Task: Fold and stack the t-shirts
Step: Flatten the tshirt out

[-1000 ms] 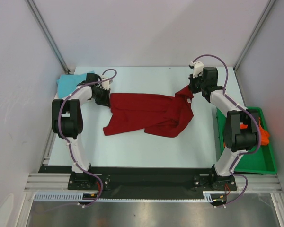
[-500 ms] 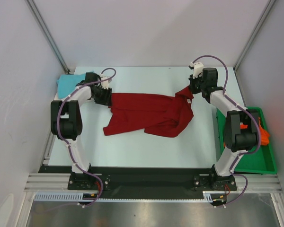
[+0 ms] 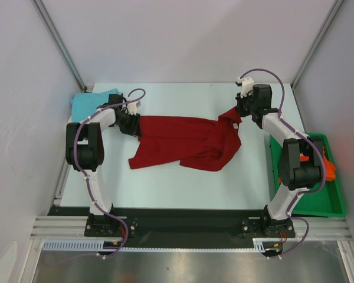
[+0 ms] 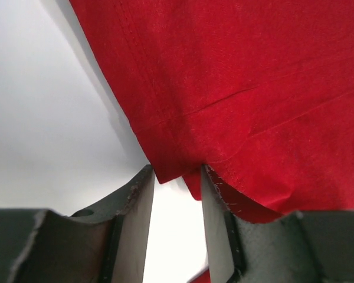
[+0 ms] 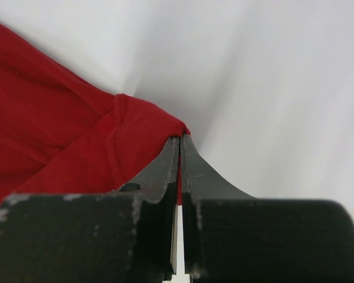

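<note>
You have the dark red t-shirt [image 3: 186, 141] lying rumpled on the table [image 3: 183, 188], your right gripper [image 5: 180, 138] pinched on its far right corner and your left gripper [image 4: 177, 177] at its left hem, jaws apart, the cloth edge dipping between them.

Bright, diffuse light; soft shadow beside the dark red t-shirt [image 4: 253, 88]; wrist views slightly blurred up close

We look down from above and behind both arm bases, taking in the whole table [image 3: 183, 183]. Our left wrist camera sits just behind the left gripper [image 4: 177, 177], very close to the dark red t-shirt [image 4: 253, 88]. Our right wrist camera hugs the right gripper [image 5: 180, 140] likewise. All three views share that shirt.
</note>
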You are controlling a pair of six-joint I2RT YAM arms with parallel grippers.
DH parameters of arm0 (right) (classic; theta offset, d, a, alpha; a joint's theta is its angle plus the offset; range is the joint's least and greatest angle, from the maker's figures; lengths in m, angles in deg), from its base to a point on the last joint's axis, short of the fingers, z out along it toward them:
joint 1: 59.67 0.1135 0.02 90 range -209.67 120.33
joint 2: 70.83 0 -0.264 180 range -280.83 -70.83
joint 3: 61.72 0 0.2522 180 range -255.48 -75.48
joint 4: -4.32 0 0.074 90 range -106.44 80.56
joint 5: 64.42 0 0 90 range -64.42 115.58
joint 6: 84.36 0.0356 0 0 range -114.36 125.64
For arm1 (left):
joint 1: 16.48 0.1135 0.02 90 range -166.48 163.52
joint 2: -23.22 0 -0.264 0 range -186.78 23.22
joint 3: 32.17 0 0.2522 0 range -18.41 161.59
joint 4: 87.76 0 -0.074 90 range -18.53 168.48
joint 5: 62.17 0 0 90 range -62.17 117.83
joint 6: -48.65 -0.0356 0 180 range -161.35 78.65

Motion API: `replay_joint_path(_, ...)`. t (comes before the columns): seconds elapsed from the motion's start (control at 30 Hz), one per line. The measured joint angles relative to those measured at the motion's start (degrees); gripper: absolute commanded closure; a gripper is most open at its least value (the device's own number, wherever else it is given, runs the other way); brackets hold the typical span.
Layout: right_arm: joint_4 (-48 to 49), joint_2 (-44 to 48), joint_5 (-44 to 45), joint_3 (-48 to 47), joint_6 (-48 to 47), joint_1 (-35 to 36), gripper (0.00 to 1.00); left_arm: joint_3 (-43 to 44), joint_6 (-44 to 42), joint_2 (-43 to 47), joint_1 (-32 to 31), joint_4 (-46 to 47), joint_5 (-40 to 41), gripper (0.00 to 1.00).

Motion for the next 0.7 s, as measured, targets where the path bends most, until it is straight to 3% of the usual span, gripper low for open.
replay_joint_path(0.13,0.0,0.0,0.15,0.0,-0.02,0.07,1.0,0.22,0.11,-0.17,0.04,-0.02,-0.04,0.73)
replay_joint_path(0.33,0.0,0.02,0.35,0.0,-0.04,0.52,1.0,0.5,0.07,-0.2,0.07,0.02,-0.04,0.78)
replay_joint_path(0.43,0.0,0.02,0.37,0.0,-0.04,0.7,1.0,0.74,0.07,-0.2,0.09,0.02,-0.04,0.77)
replay_joint_path(0.53,0.0,0.02,0.37,0.0,-0.04,0.74,1.0,1.27,0.0,-0.2,0.09,0.0,0.09,0.64)
replay_joint_path(0.7,0.02,0.02,0.37,0.0,-0.04,0.79,1.0,1.92,0.07,-0.17,0.09,0.02,0.22,0.67)
